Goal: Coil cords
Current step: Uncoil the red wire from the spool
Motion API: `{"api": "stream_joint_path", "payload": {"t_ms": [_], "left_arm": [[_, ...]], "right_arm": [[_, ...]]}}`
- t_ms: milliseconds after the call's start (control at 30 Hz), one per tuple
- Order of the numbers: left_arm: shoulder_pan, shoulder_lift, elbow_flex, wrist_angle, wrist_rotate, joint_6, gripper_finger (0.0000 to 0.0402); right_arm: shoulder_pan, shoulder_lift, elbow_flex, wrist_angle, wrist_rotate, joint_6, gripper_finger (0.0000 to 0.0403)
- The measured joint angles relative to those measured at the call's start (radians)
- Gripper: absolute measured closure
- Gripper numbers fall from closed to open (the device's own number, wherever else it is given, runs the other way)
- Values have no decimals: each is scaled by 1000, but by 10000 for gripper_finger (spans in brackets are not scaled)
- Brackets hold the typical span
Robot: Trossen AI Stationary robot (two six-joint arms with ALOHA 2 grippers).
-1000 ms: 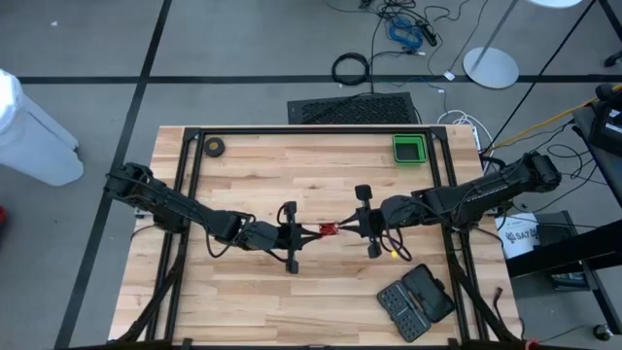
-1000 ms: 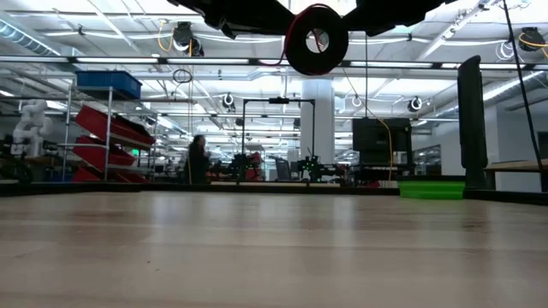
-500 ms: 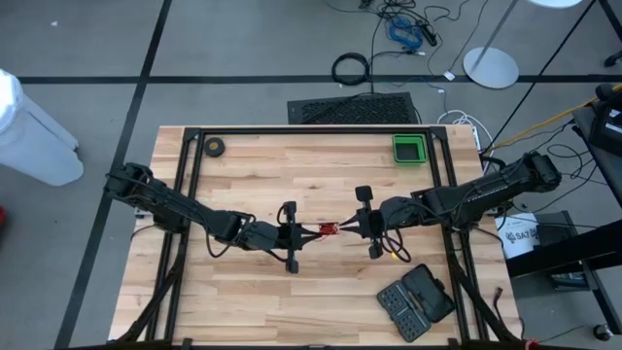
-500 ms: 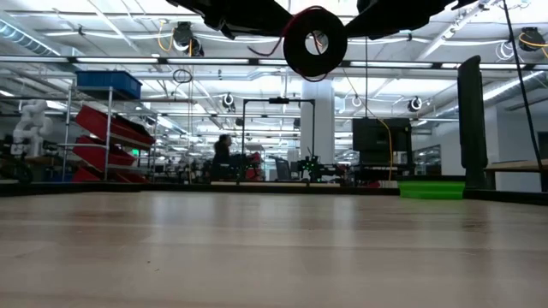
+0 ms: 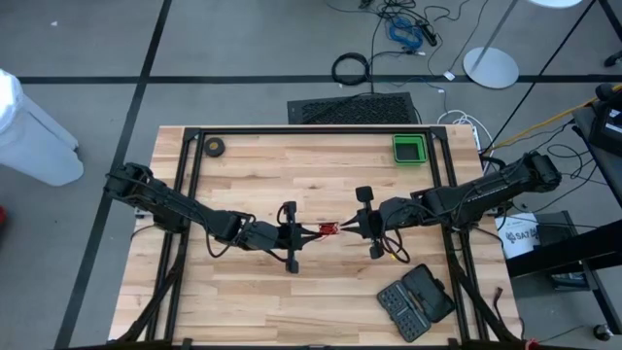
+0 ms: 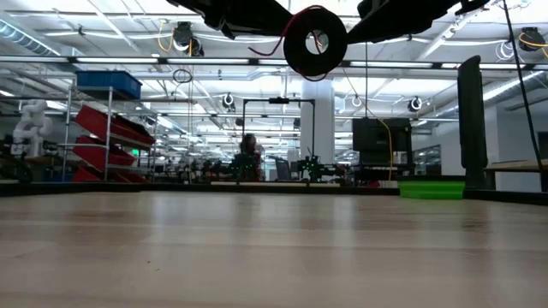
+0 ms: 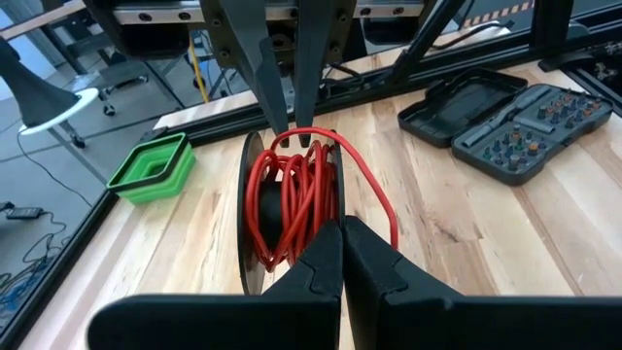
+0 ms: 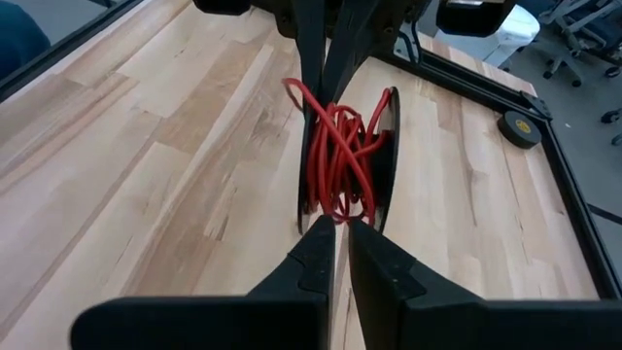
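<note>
- Wooden table (image 5: 292, 301) from above: both arms meet mid-table, reel (image 5: 328, 230) of red cord (image 5: 335, 226) held up between them; case (image 5: 416, 301) at 5 o'clock.
- Low view: reel (image 6: 316, 41) hangs clear above the tabletop.
- Left gripper (image 7: 341, 243): fingers pressed together at the reel's rim.
- Right gripper (image 8: 337, 243): pinched on the cord (image 8: 335, 160).

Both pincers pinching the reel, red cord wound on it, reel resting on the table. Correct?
Not quite: the reel is held up in the air, well clear of the table, as the low view shows. Only the left pincer pinches it; the right pincer is on the red cord wound on it.
</note>
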Motion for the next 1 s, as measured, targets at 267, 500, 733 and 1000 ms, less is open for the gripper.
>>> {"api": "stream_joint_path", "payload": {"t_ms": [267, 500, 733, 1000], "left_arm": [[0, 0, 0, 0, 0, 0, 401], [0, 0, 0, -3, -1, 0, 401], [0, 0, 0, -4, -8, 0, 401], [0, 0, 0, -4, -8, -1, 401]], "right_arm": [[0, 0, 0, 4, 0, 0, 380], [14, 0, 0, 61, 2, -25, 379], [15, 0, 0, 65, 1, -20, 354], [16, 0, 0, 104, 1, -26, 309]]}}
